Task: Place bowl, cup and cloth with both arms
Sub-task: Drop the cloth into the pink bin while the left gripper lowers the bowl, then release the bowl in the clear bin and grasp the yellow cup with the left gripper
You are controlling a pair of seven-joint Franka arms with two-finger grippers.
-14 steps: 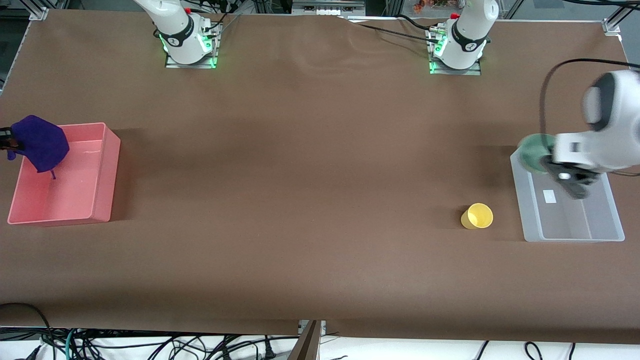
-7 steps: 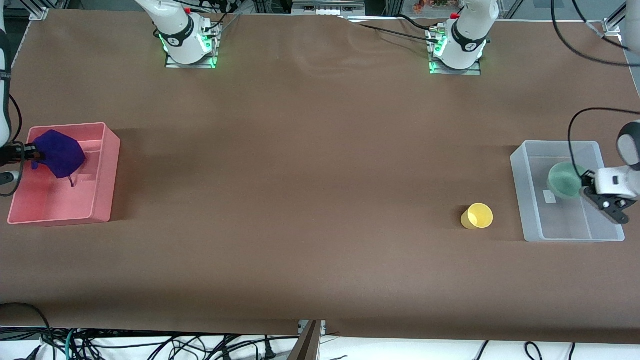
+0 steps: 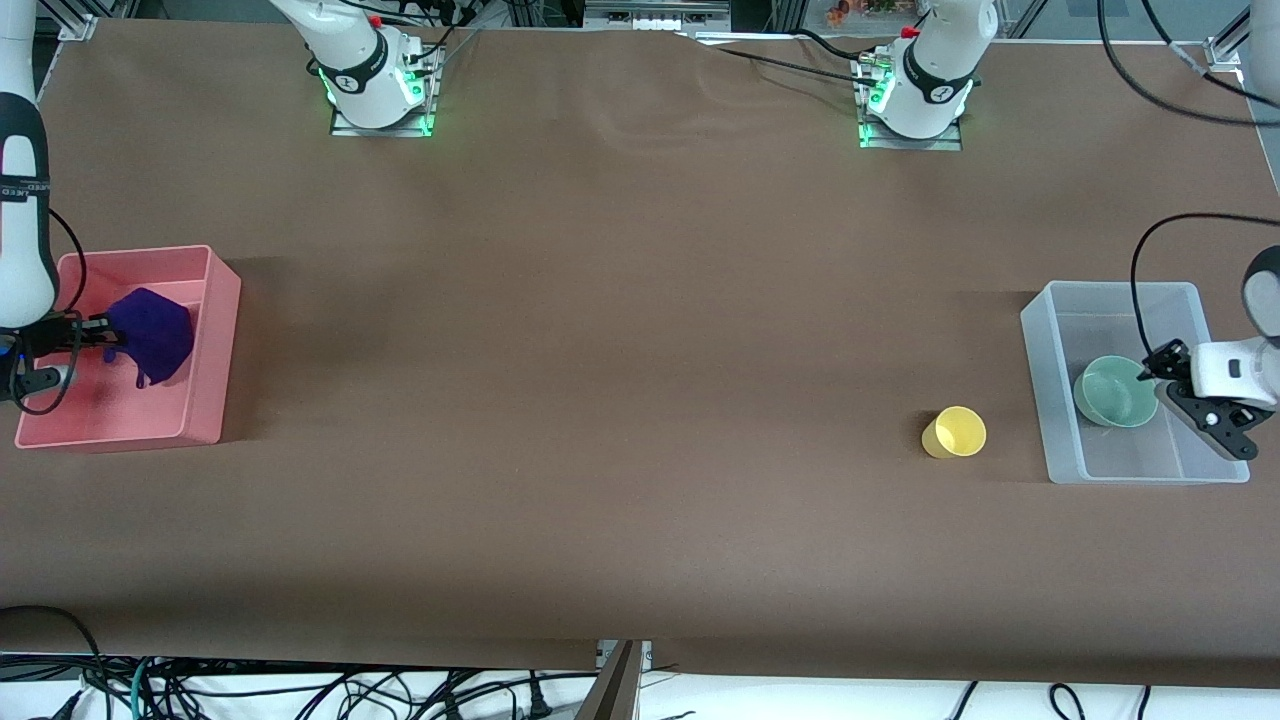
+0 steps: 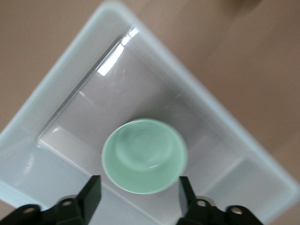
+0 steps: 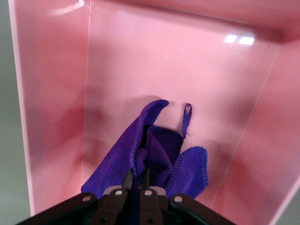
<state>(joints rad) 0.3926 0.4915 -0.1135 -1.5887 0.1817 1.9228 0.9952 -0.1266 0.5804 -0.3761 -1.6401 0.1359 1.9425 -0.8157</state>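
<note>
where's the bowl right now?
In the front view the bowl sits in the clear bin at the left arm's end of the table, beside the yellow cup, with the open left tool over it.

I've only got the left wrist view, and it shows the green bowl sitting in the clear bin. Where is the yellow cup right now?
Observer: The cup stands upright on the table, outside the clear bin, beside it toward the right arm's end.
Operator: And what about the cloth?
Observer: The right claw is shut on the cloth, holding it low inside the pink bin at the right arm's end of the table.
</note>
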